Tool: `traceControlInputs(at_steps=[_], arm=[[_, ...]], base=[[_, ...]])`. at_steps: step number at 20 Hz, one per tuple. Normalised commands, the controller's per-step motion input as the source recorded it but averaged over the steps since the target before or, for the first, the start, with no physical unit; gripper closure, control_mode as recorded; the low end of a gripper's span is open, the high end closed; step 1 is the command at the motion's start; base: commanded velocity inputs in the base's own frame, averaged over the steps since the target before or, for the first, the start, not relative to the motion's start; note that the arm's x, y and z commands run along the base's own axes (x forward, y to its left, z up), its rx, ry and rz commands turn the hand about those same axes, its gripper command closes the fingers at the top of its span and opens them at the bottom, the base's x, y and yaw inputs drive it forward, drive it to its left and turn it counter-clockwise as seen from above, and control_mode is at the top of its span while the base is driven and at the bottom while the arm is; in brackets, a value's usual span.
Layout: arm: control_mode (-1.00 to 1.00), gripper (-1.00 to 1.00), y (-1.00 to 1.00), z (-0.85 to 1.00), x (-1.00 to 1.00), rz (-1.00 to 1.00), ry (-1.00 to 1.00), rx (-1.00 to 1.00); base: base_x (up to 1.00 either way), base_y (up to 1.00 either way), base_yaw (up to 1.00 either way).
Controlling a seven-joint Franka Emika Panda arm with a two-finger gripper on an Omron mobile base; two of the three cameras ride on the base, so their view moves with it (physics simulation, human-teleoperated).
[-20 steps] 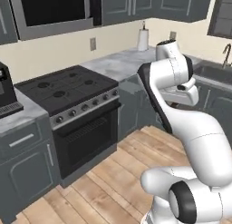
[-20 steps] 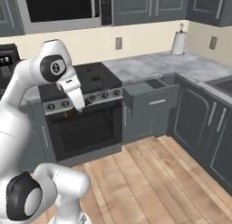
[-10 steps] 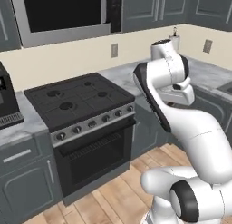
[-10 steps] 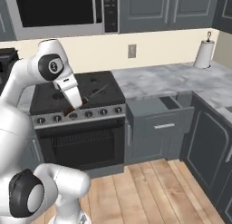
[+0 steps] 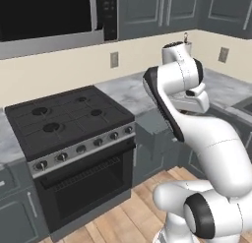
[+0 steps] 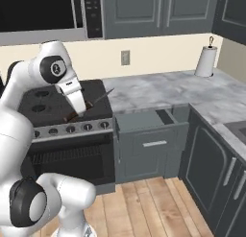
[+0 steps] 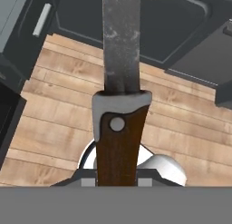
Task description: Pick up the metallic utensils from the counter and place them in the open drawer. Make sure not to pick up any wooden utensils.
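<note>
My gripper [image 6: 84, 109] hangs over the floor in front of the black stove [image 6: 53, 104], shut on a knife [image 6: 104, 95] with a dark brown handle and a thin silver blade. The blade points right, toward the open drawer [image 6: 154, 135], a slate-grey box pulled out just right of the stove. In the hand view the knife [image 7: 118, 137] runs straight up from my gripper [image 7: 118, 180], with wooden floor behind it. The left base view has the open drawer [image 5: 149, 130] partly hidden behind my arm. The wooden utensils are out of view.
A grey marble worktop [image 6: 158, 89] runs from the stove to the corner, with a paper towel roll [image 6: 206, 62] at its back. A microwave [image 6: 43, 10] hangs over the stove. Dark cabinets [image 6: 211, 159] stand at the right and wooden floor [image 6: 153, 202] lies in front.
The whole picture has shifted, so the base has moved: stove and drawer are closer and larger. The arm keeps the same pose with the knife still gripped.
</note>
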Motion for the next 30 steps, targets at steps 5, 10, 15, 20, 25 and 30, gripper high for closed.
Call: traceControlInputs(at_steps=[5, 10, 15, 20, 25, 30], arm=[[1.0, 1.0, 0.0, 0.0, 0.0, 0.0, 0.0, 0.0], [1.0, 1.0, 0.0, 0.0, 0.0, 0.0, 0.0, 0.0], [1.0, 1.0, 0.0, 0.0, 0.0, 0.0, 0.0, 0.0], [1.0, 1.0, 0.0, 0.0, 0.0, 0.0, 0.0, 0.0], [1.0, 1.0, 0.0, 0.0, 0.0, 0.0, 0.0, 0.0], [1.0, 1.0, 0.0, 0.0, 0.0, 0.0, 0.0, 0.0]], base=[[0.5, -0.46, 0.07], [0.56, -0.41, 0.17], [0.46, -0.35, 0.05], [0.55, -0.23, 0.0], [0.57, -0.09, 0.03], [0.28, -0.2, 0.17]])
